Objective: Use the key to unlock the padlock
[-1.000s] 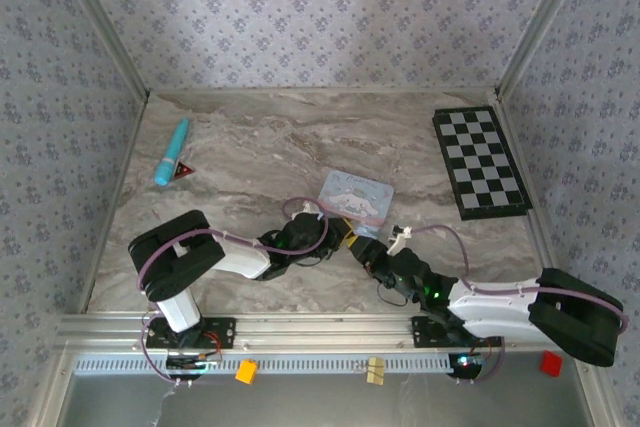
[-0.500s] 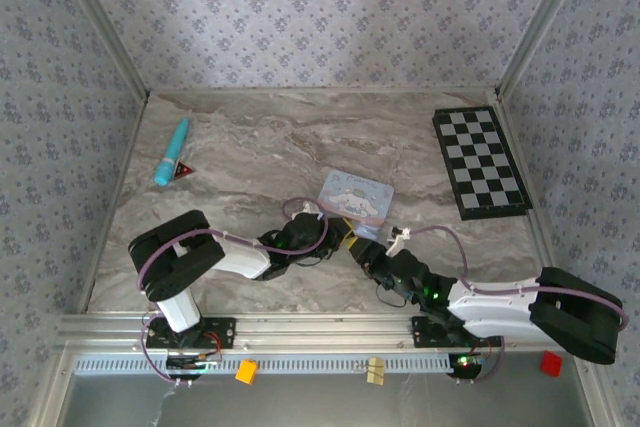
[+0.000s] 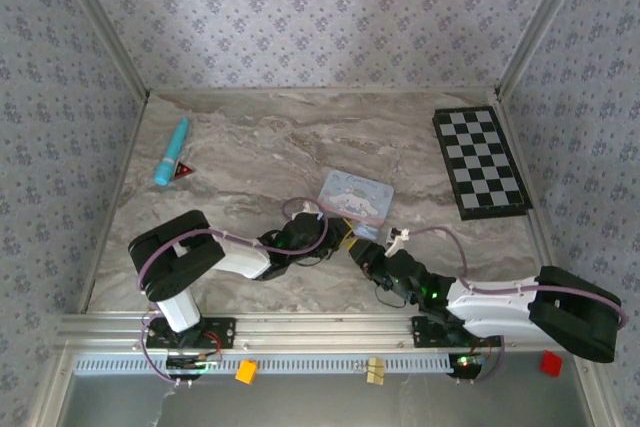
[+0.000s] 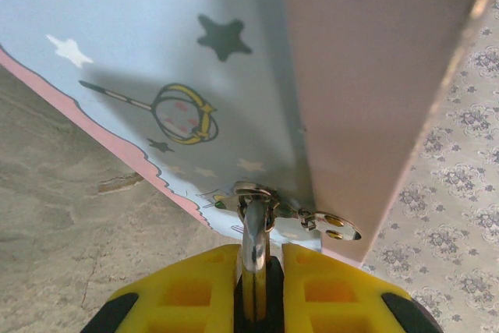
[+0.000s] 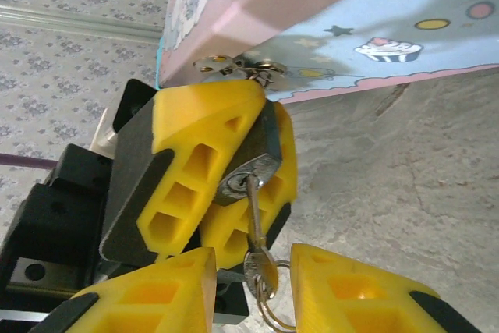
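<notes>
Two arms meet at the near corner of a pastel tin (image 3: 358, 192) on a marble-patterned table (image 3: 260, 137). The tin lies a little right of the table's centre, and what it holds cannot be seen.

The left gripper (image 4: 258, 261) is clamped on the padlock (image 5: 248, 171), its yellow fingers (image 4: 199, 290) pressed against both sides of the small dark body. The shackle (image 4: 253, 232) rises from between them and passes through a metal hasp (image 4: 253, 193) at the tin's edge, where the pale blue face meets the pink side. The padlock thus hangs at the tin's near corner, held off the tabletop.

In the right wrist view the key (image 5: 254, 216) sits in the keyhole on the padlock's silver underside. Its head lies between the two fingers of the right gripper (image 5: 253, 261). Those jaws stand apart, with a dark gap on either side of the head. A wire ring (image 5: 269, 313) hangs from the head at the lower edge of that view.

Elsewhere on the table, a black-and-white chessboard (image 3: 480, 162) lies by the right wall. A teal pen (image 3: 171, 152) rests near the left wall, just beside a small red triangle (image 3: 183, 171). All three are well apart from the tin.
</notes>
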You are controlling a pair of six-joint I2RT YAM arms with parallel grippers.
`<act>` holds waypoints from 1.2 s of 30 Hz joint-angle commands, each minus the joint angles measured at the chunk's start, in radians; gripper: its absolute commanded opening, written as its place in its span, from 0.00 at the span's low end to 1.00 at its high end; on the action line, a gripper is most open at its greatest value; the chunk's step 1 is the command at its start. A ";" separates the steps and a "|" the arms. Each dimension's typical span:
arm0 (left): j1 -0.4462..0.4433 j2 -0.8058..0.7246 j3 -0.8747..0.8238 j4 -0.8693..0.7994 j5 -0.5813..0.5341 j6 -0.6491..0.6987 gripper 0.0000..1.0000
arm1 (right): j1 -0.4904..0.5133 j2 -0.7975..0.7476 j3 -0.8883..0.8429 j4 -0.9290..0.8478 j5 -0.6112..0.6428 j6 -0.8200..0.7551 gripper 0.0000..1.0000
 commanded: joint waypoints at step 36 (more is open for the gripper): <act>-0.010 -0.045 0.004 0.064 -0.065 0.000 0.00 | -0.067 -0.107 0.010 -0.101 -0.020 0.016 0.00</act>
